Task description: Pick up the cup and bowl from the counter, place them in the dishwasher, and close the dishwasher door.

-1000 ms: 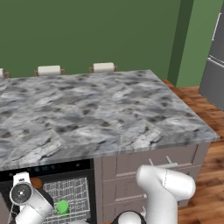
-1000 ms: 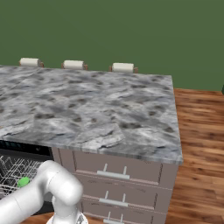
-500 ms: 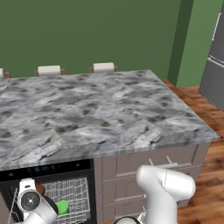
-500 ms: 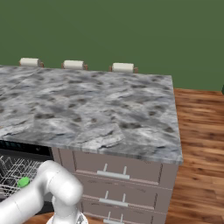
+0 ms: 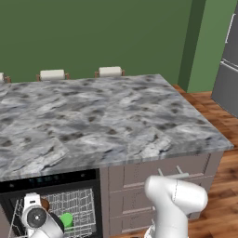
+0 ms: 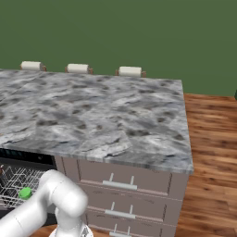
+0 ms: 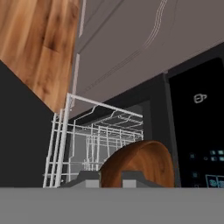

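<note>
1. Here the bowl [image 7: 139,164] sits edge-on right at the gripper [image 7: 110,178], whose jaws are drawn nearly together on its rim, so we judge it clamped on the bowl; in the left base view a sliver of brown shows beside the wrist over the white rack [image 5: 76,209].
2. A thin pinch on a rim can let go early. If the bowl swings or twists in the jaws as we lower it, it may drop onto the wires and bounce out onto the dishwasher door [image 7: 26,135], which lies open.
3. The cup [image 5: 66,220] already stands in the rack, close to the wrist. Setting the bowl down without minding it could knock the cup over or wedge the two together.
4. The rack wires rise near the gripper in the hand view; a finger or the bowl's edge could catch on them and drag the rack.
5. The dishwasher [image 5: 51,179] sits under the counter [image 5: 107,125], so the arm works low beneath the overhang; lifting out carelessly could strike the control strip [image 7: 210,162].
6. The door is not yet shut; if the bowl stands proud or the rack stays pulled out, closing may jam.
</note>
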{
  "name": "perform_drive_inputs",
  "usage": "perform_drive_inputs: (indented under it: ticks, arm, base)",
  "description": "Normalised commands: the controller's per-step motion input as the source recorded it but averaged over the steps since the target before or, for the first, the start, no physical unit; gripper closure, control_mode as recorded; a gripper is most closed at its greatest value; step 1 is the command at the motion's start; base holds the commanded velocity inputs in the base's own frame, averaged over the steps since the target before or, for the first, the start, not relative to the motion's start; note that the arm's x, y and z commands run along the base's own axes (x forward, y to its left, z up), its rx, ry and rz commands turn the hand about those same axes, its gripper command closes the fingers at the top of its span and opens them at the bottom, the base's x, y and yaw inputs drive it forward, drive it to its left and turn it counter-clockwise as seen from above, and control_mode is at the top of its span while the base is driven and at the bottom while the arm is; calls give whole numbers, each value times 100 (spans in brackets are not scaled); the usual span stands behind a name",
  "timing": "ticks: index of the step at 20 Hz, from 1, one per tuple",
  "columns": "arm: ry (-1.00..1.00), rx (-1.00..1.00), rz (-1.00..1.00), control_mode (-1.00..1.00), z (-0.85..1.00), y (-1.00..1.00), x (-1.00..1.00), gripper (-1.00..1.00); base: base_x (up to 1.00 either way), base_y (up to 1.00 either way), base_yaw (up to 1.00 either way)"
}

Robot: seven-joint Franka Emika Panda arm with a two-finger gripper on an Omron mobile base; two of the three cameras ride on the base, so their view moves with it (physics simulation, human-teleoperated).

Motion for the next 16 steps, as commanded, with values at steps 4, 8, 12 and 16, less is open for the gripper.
perform_drive_inputs:
  ticks: [4,8,12,16]
  arm:
    - [0,3,0,-100,-23,-9,1,100]
    - [0,5,0,-100,-29,-12,2,100]
    - [0,6,0,-100,-26,-19,5,100]
    - [3,7,0,-100,-37,-18,20,100]
  base:
    - [0,0,0]
    - [0,0,0]
    - [0,0,0]
    - [0,0,0]
